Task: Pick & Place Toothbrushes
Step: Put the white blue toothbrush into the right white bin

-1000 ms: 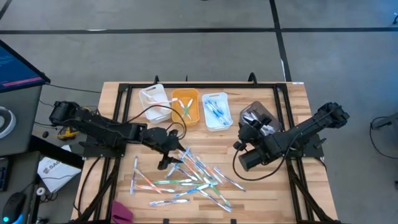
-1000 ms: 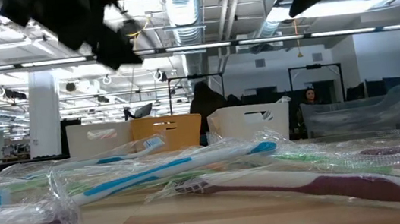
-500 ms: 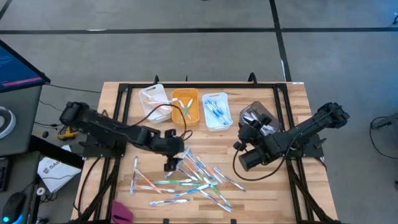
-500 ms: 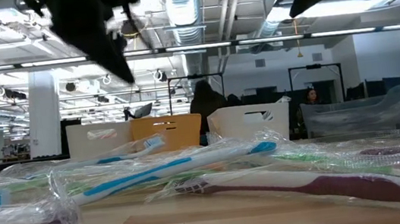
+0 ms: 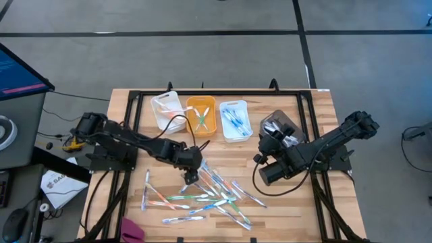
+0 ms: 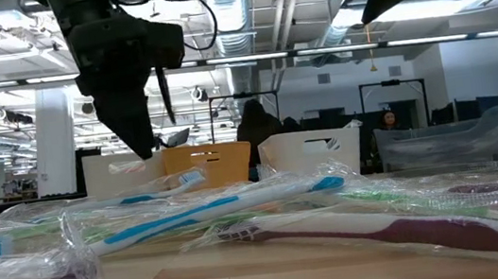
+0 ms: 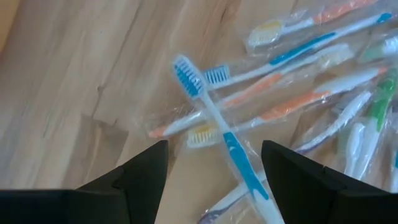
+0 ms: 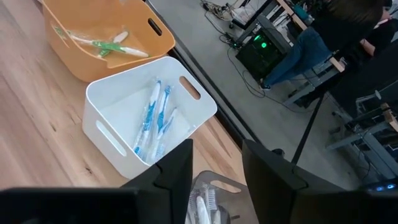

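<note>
Toothbrushes [image 7: 236, 155] in wrappers on the table, directly beneath the empty, wide-spread left claw [image 7: 214, 163].

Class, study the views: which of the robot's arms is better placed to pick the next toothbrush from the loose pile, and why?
Probably the left. Its gripper hovers open over the pile's edge, with a blue-and-white toothbrush lying between its fingers in the wrist view. The right gripper waits beside the white bin, away from the pile.

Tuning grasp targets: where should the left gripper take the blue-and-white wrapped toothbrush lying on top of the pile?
Grip the blue-and-white wrapped toothbrush mid-handle, coming straight down with the open left gripper and its fingers across the handle. It lies flat, topmost, crossing the orange brushes; the bristle head is bulkier, and its far end runs out of view.
</note>
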Action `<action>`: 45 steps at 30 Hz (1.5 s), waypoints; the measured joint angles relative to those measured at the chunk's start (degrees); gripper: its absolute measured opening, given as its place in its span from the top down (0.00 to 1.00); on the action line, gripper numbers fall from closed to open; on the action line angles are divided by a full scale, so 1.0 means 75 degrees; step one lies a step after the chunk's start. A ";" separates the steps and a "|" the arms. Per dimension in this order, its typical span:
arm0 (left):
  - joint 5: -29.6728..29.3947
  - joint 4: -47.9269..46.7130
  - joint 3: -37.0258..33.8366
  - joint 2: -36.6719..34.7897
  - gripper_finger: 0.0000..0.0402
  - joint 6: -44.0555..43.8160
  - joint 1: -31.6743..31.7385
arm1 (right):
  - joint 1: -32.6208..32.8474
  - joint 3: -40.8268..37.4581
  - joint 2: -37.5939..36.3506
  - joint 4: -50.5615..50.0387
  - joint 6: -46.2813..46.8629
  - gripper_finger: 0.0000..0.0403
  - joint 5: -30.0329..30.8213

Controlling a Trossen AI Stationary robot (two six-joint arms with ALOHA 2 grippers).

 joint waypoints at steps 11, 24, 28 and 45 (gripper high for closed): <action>0.1256 0.0174 0.0000 0.0708 0.38 -0.0983 0.0080 | 0.0008 0.0000 0.0000 -0.0020 0.0003 0.67 -0.0072; 0.1993 0.0299 -0.0035 0.1270 0.38 -0.0785 0.0521 | 0.0005 0.0000 0.0000 -0.0025 -0.0073 0.67 -0.0332; 0.2366 0.0318 -0.0006 0.1445 0.38 -0.0771 0.0673 | 0.0005 0.0000 0.0000 -0.0047 -0.0073 0.67 -0.0329; 0.1992 0.0240 -0.0050 0.1183 0.92 -0.0176 0.0679 | 0.0005 0.0000 0.0000 0.0041 -0.0058 0.68 -0.0370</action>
